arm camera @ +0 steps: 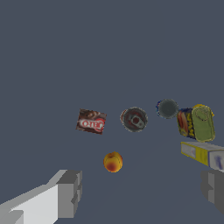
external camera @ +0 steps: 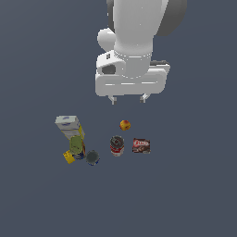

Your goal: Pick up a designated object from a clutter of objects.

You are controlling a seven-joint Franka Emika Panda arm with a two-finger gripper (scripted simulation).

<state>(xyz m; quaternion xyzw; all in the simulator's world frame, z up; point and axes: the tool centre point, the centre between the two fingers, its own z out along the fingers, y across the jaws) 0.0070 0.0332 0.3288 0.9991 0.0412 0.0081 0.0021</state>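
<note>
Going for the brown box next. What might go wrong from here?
1. The red-and-white can stands close beside the brown box, so a wide-open jaw coming down could clip it.
2. The box lies flat, leaving little side height to pinch; it may slip out.
3. The round fruit sits between the gripper and the box; a low approach could roll it.

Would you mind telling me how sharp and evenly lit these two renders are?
Exterior view: flat, even light, no glare, no obvious cast shadows; the brown box lettering is too small to read. Wrist view: equally flat light; the end effector fingers look blocky, the round fruit soft-edged.
</note>
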